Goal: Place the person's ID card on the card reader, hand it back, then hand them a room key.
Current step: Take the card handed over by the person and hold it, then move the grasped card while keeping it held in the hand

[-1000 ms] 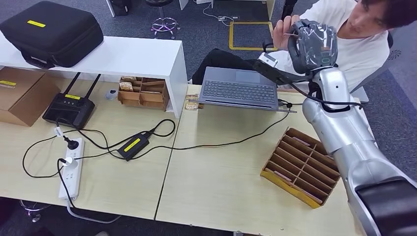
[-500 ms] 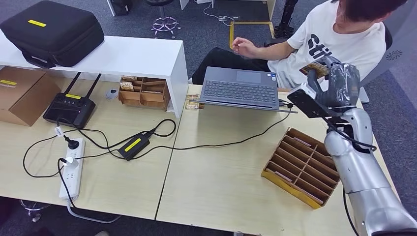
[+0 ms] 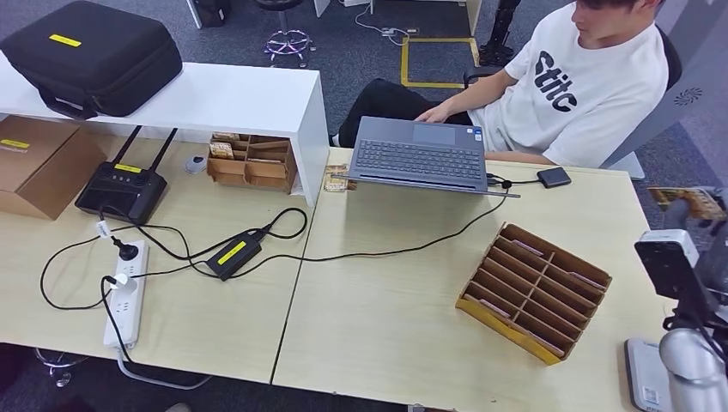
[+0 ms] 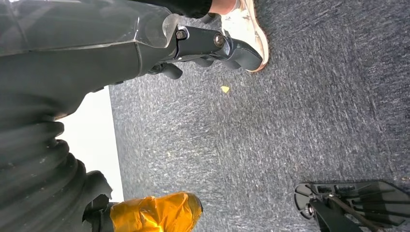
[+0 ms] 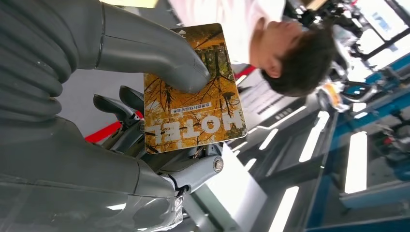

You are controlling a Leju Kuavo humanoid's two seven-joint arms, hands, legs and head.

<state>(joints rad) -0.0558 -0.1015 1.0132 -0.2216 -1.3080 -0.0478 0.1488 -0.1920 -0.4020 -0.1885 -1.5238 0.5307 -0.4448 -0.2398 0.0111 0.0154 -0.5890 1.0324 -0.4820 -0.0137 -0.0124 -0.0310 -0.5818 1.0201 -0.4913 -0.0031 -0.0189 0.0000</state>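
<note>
An orange card printed "HOTEL" (image 5: pixel 203 116) is pinched between the thumb and the dark fingers of my right hand (image 5: pixel 121 96). In the head view that hand (image 3: pixel 706 236) is at the far right edge, past the table's right end, with the card (image 3: pixel 687 199) sticking up from it. A person in a white T-shirt (image 3: pixel 571 86) sits behind the table with one hand on the laptop (image 3: pixel 416 154). My left hand (image 4: pixel 212 46) hangs over the grey carpet, holding nothing, its fingers loosely extended.
A slotted cardboard rack (image 3: pixel 532 287) with cards lies on the table's right half. A small black device (image 3: pixel 554 178) sits beside the laptop, and a grey flat device (image 3: pixel 644 382) is at the bottom right. Cables, a power strip (image 3: pixel 124 296) and a router (image 3: pixel 120 189) cover the left half.
My right arm has swung back from the person to the right edge and lower, keeping the card. The person's raised hand has dropped onto the laptop.
</note>
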